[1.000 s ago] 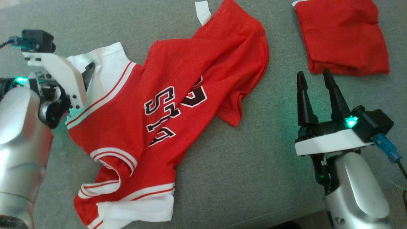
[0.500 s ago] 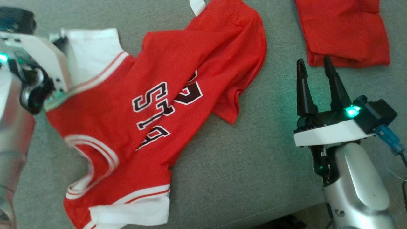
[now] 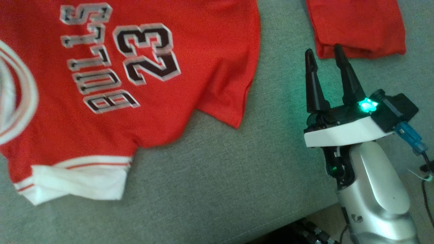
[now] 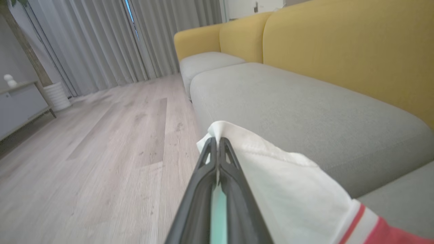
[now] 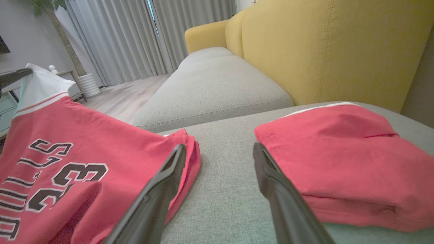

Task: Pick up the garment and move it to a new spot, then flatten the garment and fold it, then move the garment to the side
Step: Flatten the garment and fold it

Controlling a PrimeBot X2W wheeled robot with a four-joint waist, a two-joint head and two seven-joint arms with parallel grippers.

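A red basketball jersey (image 3: 135, 84) with white trim, dark outlined lettering and the number 23 covers the left half of the head view. It is stretched out over a grey sofa seat cushion (image 3: 220, 183). Its red lower hem touches the cushion, and a white-banded edge sits at the lower left.

In the left wrist view, the left gripper (image 4: 217, 142) has its two dark fingers pressed together on a white corner (image 4: 271, 176) of the jersey, pinching the fabric. The corner is held up off the seat. A pale wooden floor (image 4: 101, 152), grey curtains (image 4: 101, 44) and the sofa's yellow backrest (image 4: 339, 51) lie beyond it.

In the right wrist view, the jersey slopes up from the cushion to that raised white corner at the upper left, where a dark fingertip grips it.

The right gripper (image 3: 323, 49) has its fingers spread wide apart and holds nothing. It hangs over bare cushion between the jersey's hem and a folded red garment (image 3: 359, 27), which lies flat at the upper right. Its fingertips are near that garment's closest edge. Neither finger touches the jersey's hem.
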